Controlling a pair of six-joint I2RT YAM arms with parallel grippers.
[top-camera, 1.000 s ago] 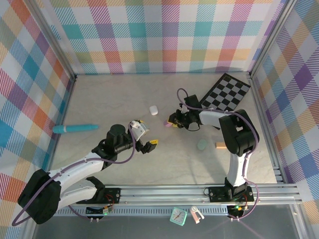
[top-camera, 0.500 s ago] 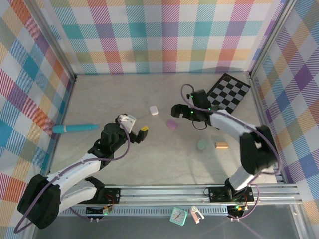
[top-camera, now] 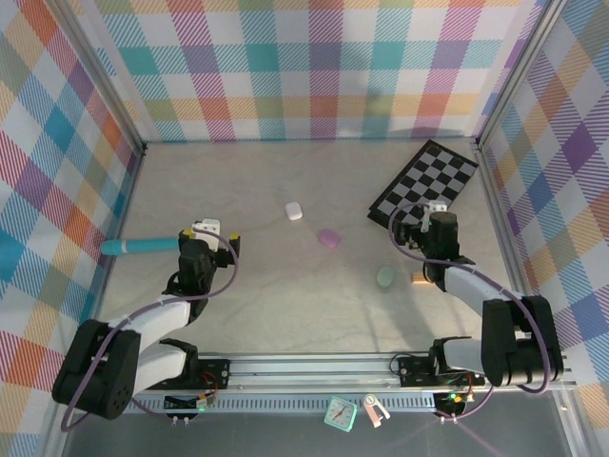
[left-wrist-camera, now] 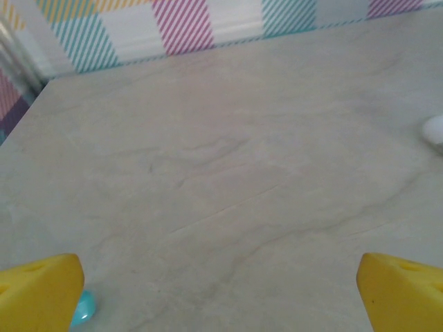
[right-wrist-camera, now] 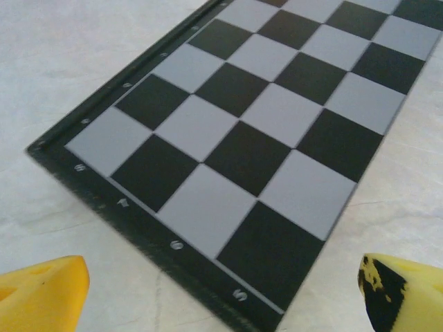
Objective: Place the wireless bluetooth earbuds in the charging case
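Both arms hold nothing: the left fingers [left-wrist-camera: 40, 289] stand wide apart over the bare worktop [top-camera: 266, 295], and the right fingers [right-wrist-camera: 43, 289] are spread as well, above the edge of the chessboard [right-wrist-camera: 263, 131]. Three pebble-shaped cases lie apart from each other on the worktop: a white case [top-camera: 294, 211], a lilac case [top-camera: 329, 238] and a mint case [top-camera: 385, 276]. The earbuds themselves are too small to make out. I judge them very light, hard, smooth and easy to flick away, so a gentle pinch across the body seems best.
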